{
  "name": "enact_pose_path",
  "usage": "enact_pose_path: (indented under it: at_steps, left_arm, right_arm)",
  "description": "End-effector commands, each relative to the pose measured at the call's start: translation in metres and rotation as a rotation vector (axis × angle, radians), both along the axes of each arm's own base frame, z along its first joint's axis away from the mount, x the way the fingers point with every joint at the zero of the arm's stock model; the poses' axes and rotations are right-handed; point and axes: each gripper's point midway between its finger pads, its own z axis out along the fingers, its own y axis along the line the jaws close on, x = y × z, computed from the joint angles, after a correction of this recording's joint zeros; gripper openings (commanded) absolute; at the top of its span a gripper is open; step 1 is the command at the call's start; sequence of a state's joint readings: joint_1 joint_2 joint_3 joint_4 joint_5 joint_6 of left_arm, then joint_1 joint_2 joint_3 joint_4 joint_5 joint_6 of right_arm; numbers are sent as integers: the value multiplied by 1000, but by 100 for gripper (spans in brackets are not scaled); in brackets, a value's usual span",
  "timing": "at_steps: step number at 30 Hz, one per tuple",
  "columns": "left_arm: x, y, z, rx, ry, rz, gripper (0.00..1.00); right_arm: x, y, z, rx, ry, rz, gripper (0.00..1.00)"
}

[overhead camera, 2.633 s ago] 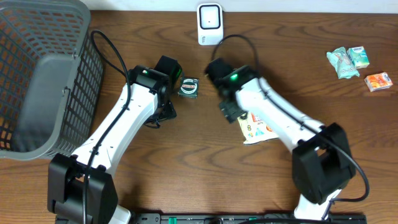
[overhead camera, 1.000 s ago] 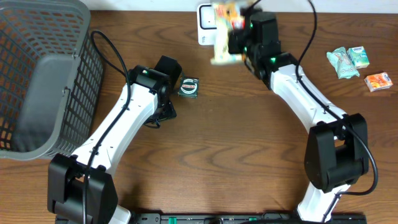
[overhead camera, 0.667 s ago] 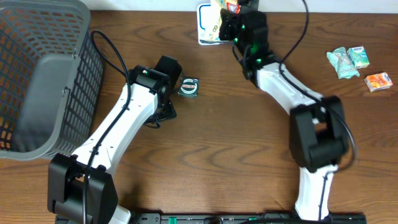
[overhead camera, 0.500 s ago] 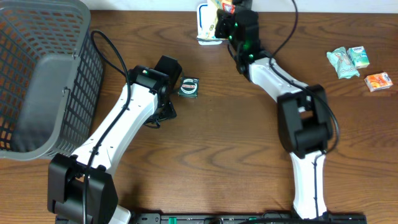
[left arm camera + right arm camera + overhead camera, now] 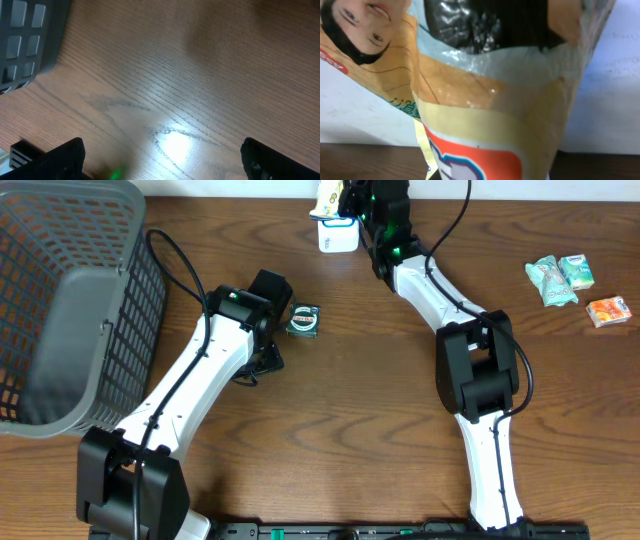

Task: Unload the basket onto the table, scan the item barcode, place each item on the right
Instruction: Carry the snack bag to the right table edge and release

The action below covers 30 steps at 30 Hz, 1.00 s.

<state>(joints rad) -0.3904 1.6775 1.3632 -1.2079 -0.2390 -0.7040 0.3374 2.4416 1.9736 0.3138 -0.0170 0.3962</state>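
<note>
The item is a crinkly snack packet (image 5: 485, 115) in yellow and orange with a printed face, and it fills the right wrist view. Overhead, the packet (image 5: 328, 195) hangs at the table's far edge, just above the white barcode scanner (image 5: 338, 238). My right gripper (image 5: 362, 196) is shut on the packet, and the packet hides the gripper's fingers in the wrist view. My left gripper (image 5: 170, 167) stands wide open over bare wood with nothing between its fingertips (image 5: 64, 159). Overhead, the left gripper (image 5: 262, 358) sits left of centre.
A large grey mesh basket (image 5: 70, 300) fills the far left, and its corner (image 5: 25, 40) shows in the left wrist view. A small dark green item (image 5: 303, 319) lies beside the left arm. Green packets (image 5: 560, 278) and an orange packet (image 5: 607, 311) lie at the far right.
The right arm lifted the packet from the table's middle and swung it back and left to the scanner at the far edge. The left arm has not moved.
</note>
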Motion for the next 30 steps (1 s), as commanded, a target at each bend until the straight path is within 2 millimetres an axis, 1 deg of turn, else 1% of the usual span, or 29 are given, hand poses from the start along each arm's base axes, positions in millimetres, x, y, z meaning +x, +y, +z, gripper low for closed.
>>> enact_pose_path:
  at_steps: [1,2,5,7,9,11,14,15,16,17,20,22,23,24,25,26,27,30]
  left_arm:
    - [-2,5,1,17,-2,11,98]
    - [-2,5,1,17,-2,10,98]
    - [-2,5,1,17,-2,11,98]
    - [-2,5,1,17,-2,10,98]
    - [-2,5,1,17,-2,11,98]
    - [-2,5,1,17,-2,10,98]
    - [-2,5,1,17,-2,11,98]
    - [-2,5,1,17,-2,11,98]
    - [-2,5,1,17,-2,10,98]
    - [-2,5,1,17,-2,11,97]
    - [-2,5,1,17,-2,11,98]
    - [-2,5,1,17,-2,10,98]
    - [-2,5,1,17,-2,10,98]
    - [-2,5,1,17,-2,11,98]
    - [-2,5,1,17,-2,11,98]
    - [-2,5,1,17,-2,10,98]
    - [-2,5,1,17,-2,11,98]
    - [-2,5,1,17,-2,11,98]
  right_arm:
    - [0,-13,45,-49,-76,-39,1]
    - [0,-24,50,-62,-67,-80,1]
    - [-3,-70,66,-106,-12,-228,1]
    - [-12,-97,73,-180,48,-262,1]
    - [-22,-126,75,-271,109,-282,1]
    - [-35,-170,73,-368,190,-353,1]
    - [-61,-248,66,-482,332,-537,1]
    - [-72,-275,62,-515,384,-606,1]
    - [-85,-307,57,-550,445,-685,1]
    - [-96,-332,52,-576,497,-741,1]
    - [-127,-391,30,-605,649,-820,1]
    - [-140,-416,13,-582,726,-817,2]
    - [-145,-425,6,-557,752,-803,26]
    - [-148,-433,-3,-523,780,-777,57]
    - [-151,-438,-9,-491,797,-754,81]
    - [-153,-442,-16,-458,813,-728,96]
    - [-154,-444,-21,-425,824,-701,99]
    - [-155,-444,-32,-326,836,-617,99]
